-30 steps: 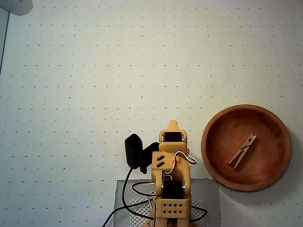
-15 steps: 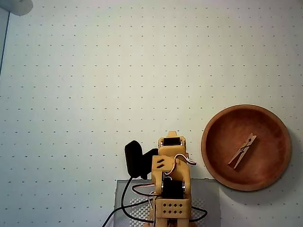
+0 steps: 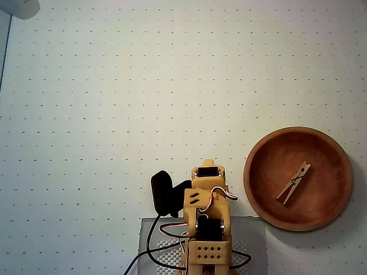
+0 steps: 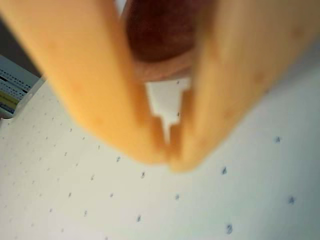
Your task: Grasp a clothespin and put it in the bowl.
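While the arm is folded back at the near edge of the dotted white table, a small light-tan wooden spring clothespin is seen lying inside the round reddish-brown wooden bowl.

The bowl is set toward the right edge in the overhead view, just beside the arm's grey base plate. The orange two-finger gripper is shown in the wrist view with fingertips drawn together, nothing held between them.
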Robot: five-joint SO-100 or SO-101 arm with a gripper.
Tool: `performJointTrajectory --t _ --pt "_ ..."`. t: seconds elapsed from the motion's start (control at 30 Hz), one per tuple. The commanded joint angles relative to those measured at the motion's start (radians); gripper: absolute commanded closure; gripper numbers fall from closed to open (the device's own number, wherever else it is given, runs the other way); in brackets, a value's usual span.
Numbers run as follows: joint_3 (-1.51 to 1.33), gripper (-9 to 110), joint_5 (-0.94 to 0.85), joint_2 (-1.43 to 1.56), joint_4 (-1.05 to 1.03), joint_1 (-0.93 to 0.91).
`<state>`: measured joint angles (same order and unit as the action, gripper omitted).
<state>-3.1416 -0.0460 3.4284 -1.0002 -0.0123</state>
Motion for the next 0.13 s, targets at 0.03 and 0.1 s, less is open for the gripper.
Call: performJointTrajectory --t 0.03,0.1 --pt "0.018 104 -0.003 0.012 0.006 -0.003" --pt "0.018 104 -0.003 0.012 0.006 -0.003"
